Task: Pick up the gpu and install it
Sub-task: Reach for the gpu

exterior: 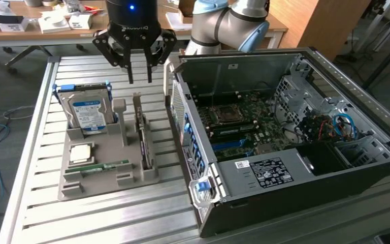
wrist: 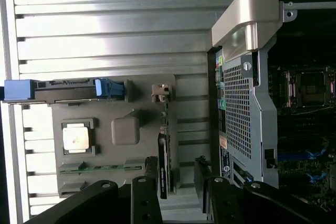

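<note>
On the exterior view's left, a grey holder [exterior: 93,185] is seen on the slatted metal surface [exterior: 114,218]. In its far left slot a hard drive [exterior: 87,113] with a blue-white label is stood upright. Nearer to the camera, a square processor chip [exterior: 81,152] is laid flat in a recess, and a narrow green memory stick [exterior: 107,166] is laid just beside it. In the holder's right slot the gpu [exterior: 143,140] is stood on its long edge, not yet lifted out. The hand [exterior: 139,80] is held well above the gpu, with its fingers [exterior: 130,76] pointed down and set apart, and nothing is clamped between them. In the wrist view the dark edge of the gpu [wrist: 164,174] is seen between the two fingers, nearer to one of them. On the exterior view's right, just beside the holder, an open computer case [exterior: 249,203] is laid on its side. A motherboard [exterior: 249,119] and blue and red cables [exterior: 340,127] are seen inside it.
</note>
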Robot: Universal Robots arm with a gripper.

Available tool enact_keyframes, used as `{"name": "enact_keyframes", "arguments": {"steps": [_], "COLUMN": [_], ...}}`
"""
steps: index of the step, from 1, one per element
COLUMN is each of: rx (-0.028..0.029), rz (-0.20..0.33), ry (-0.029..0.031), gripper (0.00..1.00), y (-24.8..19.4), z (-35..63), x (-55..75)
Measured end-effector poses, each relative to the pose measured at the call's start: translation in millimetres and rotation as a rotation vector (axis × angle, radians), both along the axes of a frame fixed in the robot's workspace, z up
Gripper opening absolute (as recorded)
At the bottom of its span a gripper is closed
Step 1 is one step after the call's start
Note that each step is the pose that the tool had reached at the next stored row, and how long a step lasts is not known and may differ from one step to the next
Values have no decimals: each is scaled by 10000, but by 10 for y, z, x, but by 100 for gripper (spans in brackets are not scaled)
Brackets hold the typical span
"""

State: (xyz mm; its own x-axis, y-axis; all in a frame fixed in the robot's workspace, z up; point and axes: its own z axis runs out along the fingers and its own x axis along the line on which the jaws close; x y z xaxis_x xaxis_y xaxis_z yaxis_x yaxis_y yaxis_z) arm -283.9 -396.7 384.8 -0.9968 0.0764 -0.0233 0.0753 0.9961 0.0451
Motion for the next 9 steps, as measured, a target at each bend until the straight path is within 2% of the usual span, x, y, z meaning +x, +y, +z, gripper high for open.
{"name": "enact_keyframes", "arguments": {"steps": [3, 6, 9], "rx": [0, -1, 0], "rz": [1, 0, -1], "ry": [0, 1, 0], "gripper": [42, 42, 42], "y": [-14, -77, -159], "z": [0, 0, 0], "x": [-12, -30, -33]}}
